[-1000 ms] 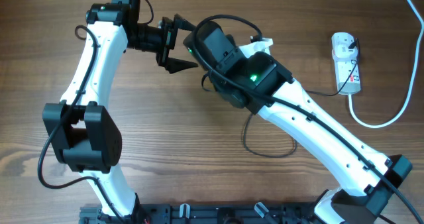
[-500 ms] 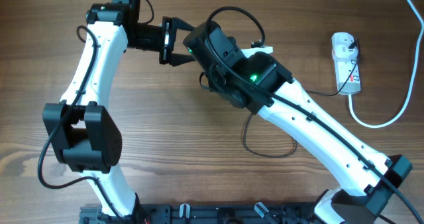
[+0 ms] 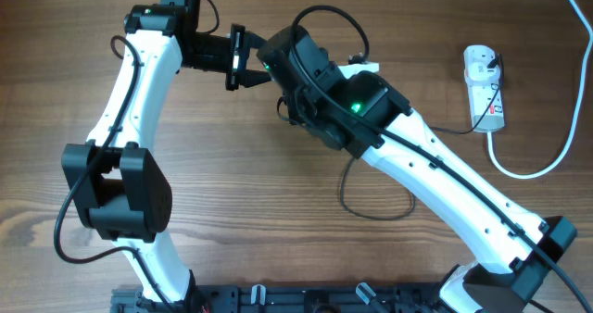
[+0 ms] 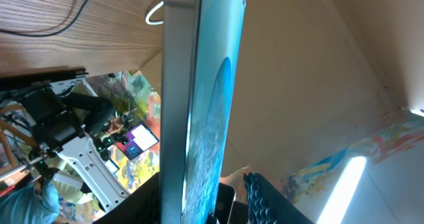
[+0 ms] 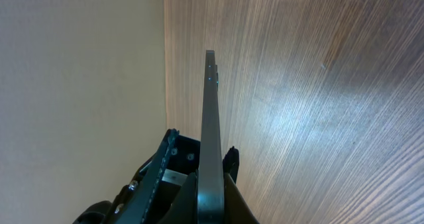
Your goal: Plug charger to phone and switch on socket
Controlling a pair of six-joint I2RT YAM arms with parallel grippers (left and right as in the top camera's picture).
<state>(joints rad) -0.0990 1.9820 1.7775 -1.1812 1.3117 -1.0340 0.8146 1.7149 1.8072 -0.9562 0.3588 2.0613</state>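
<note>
There were one phone (image 4: 205, 118), one charger (image 3: 342, 193), one socket (image 3: 484, 89) and two arms. The right claw (image 5: 211, 184) was closed on the phone, holding it edge-on over the table (image 3: 232, 211). The left claw (image 3: 243, 59) stood around the phone (a ribbed pad (image 4: 260, 201) just beside the screen); whether it pressed, I could not tell. The socket held one black plug (image 3: 489, 66). The charger lay looped on the table beside the right arm.

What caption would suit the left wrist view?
Left end effector closing around the phone edge-on, cyan screen turned right in frame, wooden table behind.
</note>
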